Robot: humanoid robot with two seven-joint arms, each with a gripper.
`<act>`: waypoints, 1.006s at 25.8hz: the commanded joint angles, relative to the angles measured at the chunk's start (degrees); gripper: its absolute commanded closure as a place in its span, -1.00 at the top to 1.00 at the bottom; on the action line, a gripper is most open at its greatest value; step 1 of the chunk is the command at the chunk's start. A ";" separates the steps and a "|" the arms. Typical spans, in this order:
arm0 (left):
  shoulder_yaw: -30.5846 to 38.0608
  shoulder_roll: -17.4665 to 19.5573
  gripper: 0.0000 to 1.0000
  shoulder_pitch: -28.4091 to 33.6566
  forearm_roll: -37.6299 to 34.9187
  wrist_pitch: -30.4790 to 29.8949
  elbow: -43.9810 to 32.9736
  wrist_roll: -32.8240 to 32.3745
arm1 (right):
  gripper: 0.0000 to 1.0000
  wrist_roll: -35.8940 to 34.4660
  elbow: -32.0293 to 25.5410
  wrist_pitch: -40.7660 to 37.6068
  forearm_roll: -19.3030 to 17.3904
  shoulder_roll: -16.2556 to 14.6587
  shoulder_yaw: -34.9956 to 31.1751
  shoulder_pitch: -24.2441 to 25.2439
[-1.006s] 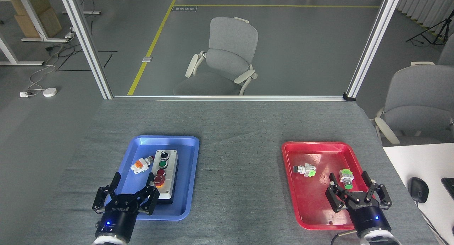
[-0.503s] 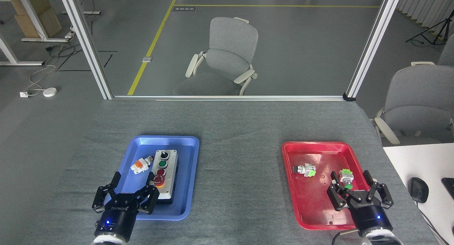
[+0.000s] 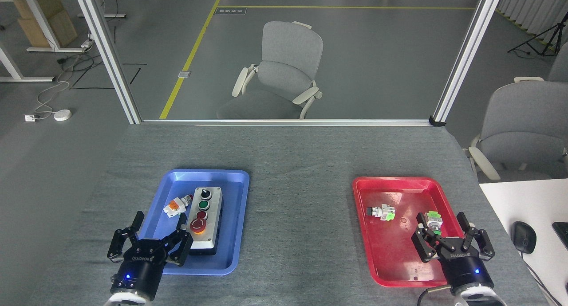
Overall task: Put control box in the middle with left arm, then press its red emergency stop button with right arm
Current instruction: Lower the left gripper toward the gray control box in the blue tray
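Note:
The control box (image 3: 208, 219), light grey on a black base, lies lengthwise inside the blue tray (image 3: 235, 208). Its row runs black knob, green button, small red button, then the red emergency stop button (image 3: 197, 226) with a yellow ring, nearest me. My left gripper (image 3: 159, 224) stands open at the tray's near-left corner, just left of the box's near end, holding nothing. My right gripper (image 3: 441, 221) is open over the near right part of the red tray (image 3: 390, 261), well above a loose green-capped part (image 3: 434, 221). The middle (image 3: 299, 217) is bare grey cloth.
A loose orange-and-white push-button part (image 3: 175, 206) lies in the blue tray left of the box. A black-tipped part with a green label (image 3: 380, 212) lies in the red tray. A white desk with a mouse (image 3: 523, 236) borders the right edge.
My left gripper has risen slightly and shifted a little to the left. My right gripper has also risen slightly. The box has not moved.

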 commanded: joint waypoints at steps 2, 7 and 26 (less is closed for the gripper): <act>0.00 0.13 0.98 -0.49 0.06 -0.18 0.14 0.80 | 0.99 0.01 0.01 0.10 0.31 -0.02 0.01 0.00; 0.00 0.22 0.99 -0.31 0.41 -0.27 0.23 0.45 | 0.99 0.01 0.01 0.19 0.40 -0.10 0.01 0.00; 0.00 0.04 0.98 -2.51 0.06 0.17 1.90 0.45 | 0.99 0.01 0.01 0.72 0.93 -0.02 0.18 0.00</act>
